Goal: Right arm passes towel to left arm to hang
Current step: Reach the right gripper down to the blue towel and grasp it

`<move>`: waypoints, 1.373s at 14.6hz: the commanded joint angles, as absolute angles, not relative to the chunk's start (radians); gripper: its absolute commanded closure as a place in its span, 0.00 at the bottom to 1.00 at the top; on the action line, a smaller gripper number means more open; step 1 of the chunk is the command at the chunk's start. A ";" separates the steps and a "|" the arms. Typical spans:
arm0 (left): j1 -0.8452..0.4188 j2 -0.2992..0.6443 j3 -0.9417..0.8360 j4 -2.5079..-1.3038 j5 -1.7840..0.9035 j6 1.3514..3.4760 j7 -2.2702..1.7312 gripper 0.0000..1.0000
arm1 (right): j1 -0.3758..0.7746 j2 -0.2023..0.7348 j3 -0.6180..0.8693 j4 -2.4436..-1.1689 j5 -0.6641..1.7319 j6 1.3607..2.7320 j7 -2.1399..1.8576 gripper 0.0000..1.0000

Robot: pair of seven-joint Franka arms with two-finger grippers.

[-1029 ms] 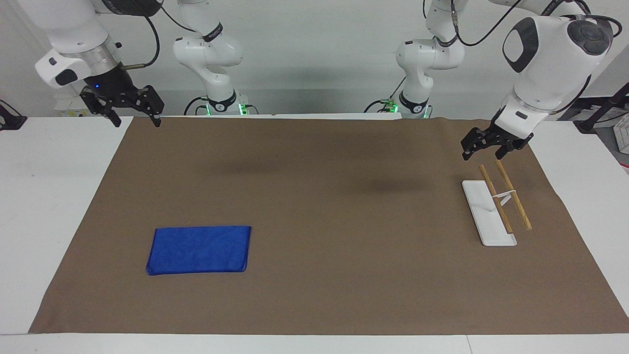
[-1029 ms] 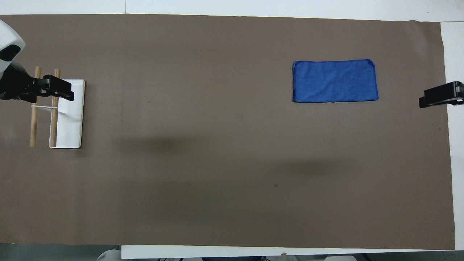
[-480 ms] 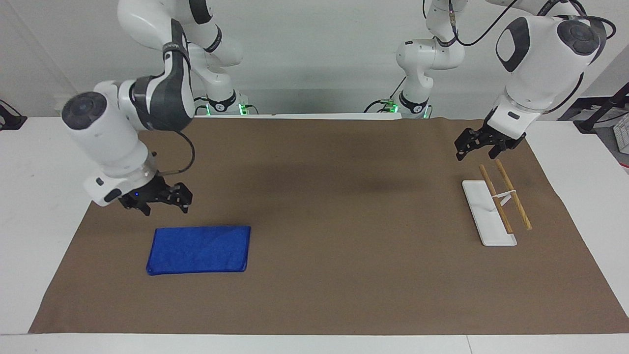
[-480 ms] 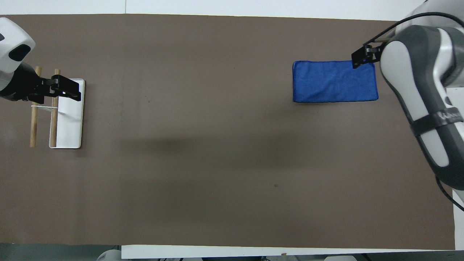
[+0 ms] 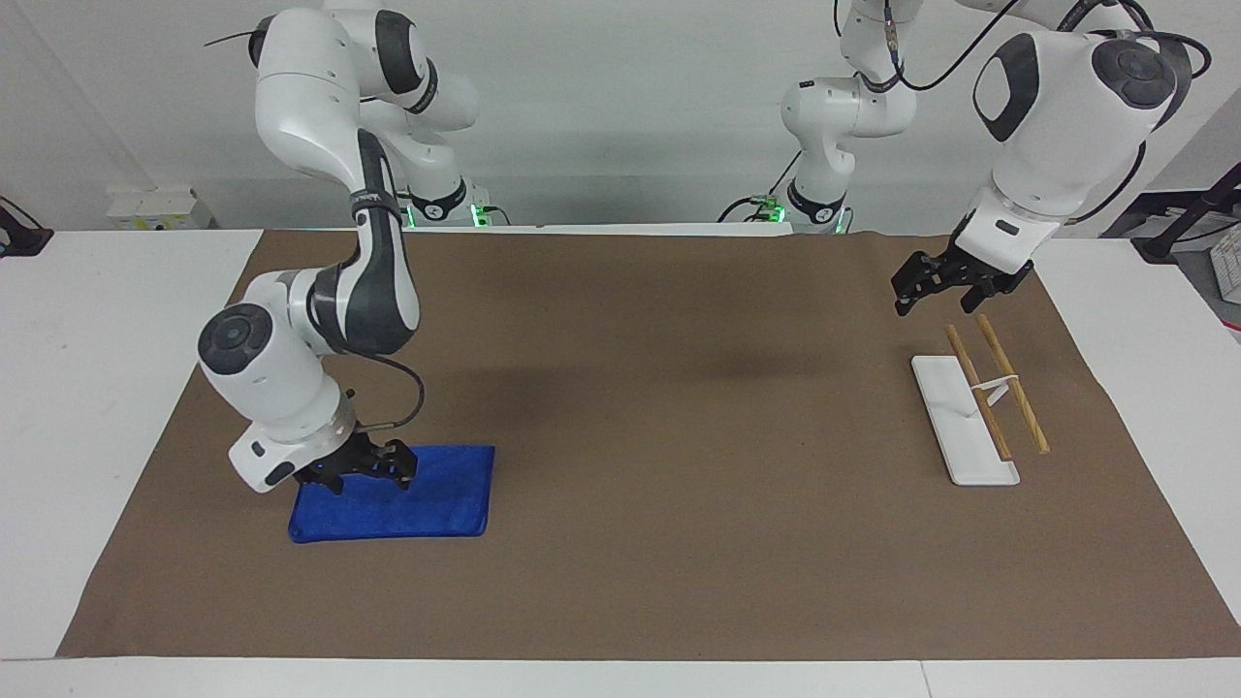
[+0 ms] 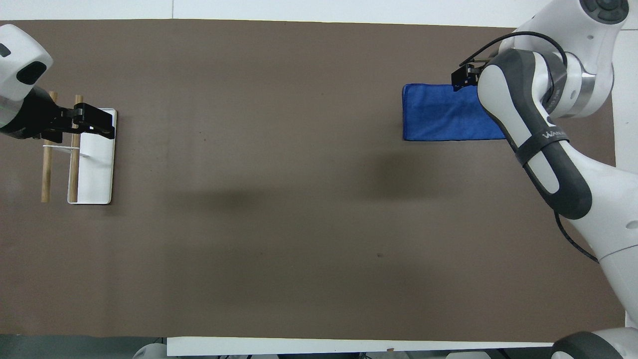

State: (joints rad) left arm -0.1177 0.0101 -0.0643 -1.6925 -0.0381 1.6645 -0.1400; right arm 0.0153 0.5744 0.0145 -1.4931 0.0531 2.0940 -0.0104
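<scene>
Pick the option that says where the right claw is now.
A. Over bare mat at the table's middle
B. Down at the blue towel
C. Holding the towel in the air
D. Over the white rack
B: the right claw is open, low over the towel, which lies flat on the mat.

The table is covered by a brown mat. On the mat are laid a towel and a rack, well apart.

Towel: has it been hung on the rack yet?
No. The towel lies flat on the brown mat, while the rack at the left arm's end stands bare.
</scene>
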 commanded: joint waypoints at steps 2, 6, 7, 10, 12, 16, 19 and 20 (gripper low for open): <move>-0.112 0.011 -0.074 -1.689 -0.031 1.652 -0.158 0.01 | 0.011 0.561 0.020 -1.574 0.052 2.151 -0.041 0.08; -0.112 0.011 -0.074 -1.687 -0.031 1.635 -0.156 0.01 | 0.015 0.568 0.020 -1.614 -0.011 2.194 -0.043 0.18; -0.112 0.011 -0.074 -1.687 -0.031 1.635 -0.156 0.01 | 0.015 0.569 0.020 -1.612 -0.011 2.194 -0.043 0.21; -0.112 0.011 -0.074 -1.687 -0.031 1.634 -0.156 0.01 | 0.014 0.574 0.020 -1.612 -0.009 2.195 -0.040 0.31; -0.112 0.011 -0.074 -1.687 -0.031 1.634 -0.155 0.01 | 0.014 0.580 0.020 -1.614 0.002 2.197 -0.037 0.40; -0.112 0.011 -0.074 -1.687 -0.031 1.634 -0.155 0.01 | 0.014 0.578 0.020 -1.648 0.003 2.238 -0.035 0.67; -0.112 0.011 -0.074 -1.687 -0.031 1.635 -0.155 0.01 | 0.012 0.577 0.020 -1.606 0.002 2.179 -0.035 1.00; -0.112 0.011 -0.074 -1.687 -0.031 1.635 -0.153 0.01 | 0.014 0.580 0.020 -1.570 0.003 2.128 -0.035 1.00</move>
